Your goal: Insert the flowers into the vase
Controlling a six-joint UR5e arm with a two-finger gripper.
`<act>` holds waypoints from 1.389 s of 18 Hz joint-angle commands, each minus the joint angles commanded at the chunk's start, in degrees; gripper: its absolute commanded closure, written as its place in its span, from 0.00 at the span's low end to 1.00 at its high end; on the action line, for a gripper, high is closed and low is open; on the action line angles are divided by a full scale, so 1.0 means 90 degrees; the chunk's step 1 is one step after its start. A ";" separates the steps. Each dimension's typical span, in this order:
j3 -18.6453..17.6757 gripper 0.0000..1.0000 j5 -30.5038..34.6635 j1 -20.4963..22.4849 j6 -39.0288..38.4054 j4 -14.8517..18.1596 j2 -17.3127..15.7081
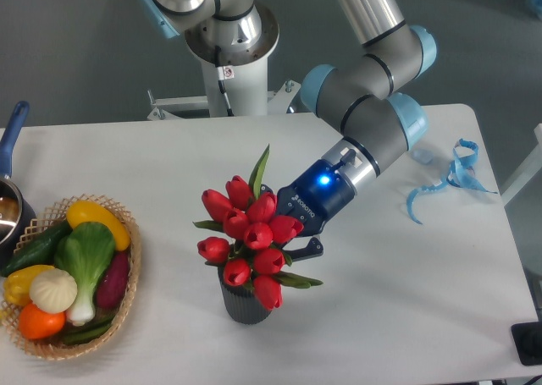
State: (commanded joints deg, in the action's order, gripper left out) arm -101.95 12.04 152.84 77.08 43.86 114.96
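While the bunch of red tulip buds with green leaves is sitting over the mouth of the small dark grey ribbed vase on the white table, the blue-bodied two-finger gripper is reaching in beside it (fingers hidden; grip unclear).

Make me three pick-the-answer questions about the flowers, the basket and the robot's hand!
1. Where is the basket?
A. left side of the table
B. right side
C. beside the blue ribbon

2. What colour are the flowers?
A. yellow
B. red
C. white

3. What is the gripper doing?
A. hanging high and empty
B. resting on the basket
C. sitting right behind the flowers above the vase

Answers: 1 A, the basket lies near the left edge. 2 B, all the buds are red. 3 C, its black fingers disappear behind the bunch, so the grip itself is hidden.
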 joint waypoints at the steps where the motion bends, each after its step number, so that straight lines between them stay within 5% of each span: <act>1: -0.0010 0.57 0.0019 0.0000 0.0000 0.0010 0.0000; 7: -0.0234 0.00 0.0020 0.0058 -0.0010 0.0010 -0.0019; 16: -0.0400 0.00 0.0020 0.0605 -0.0010 0.0010 -0.0068; 25: -0.0420 0.00 0.0058 0.1748 0.0000 -0.0010 -0.0205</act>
State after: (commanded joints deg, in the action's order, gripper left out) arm -105.74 12.57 168.57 77.08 43.77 113.12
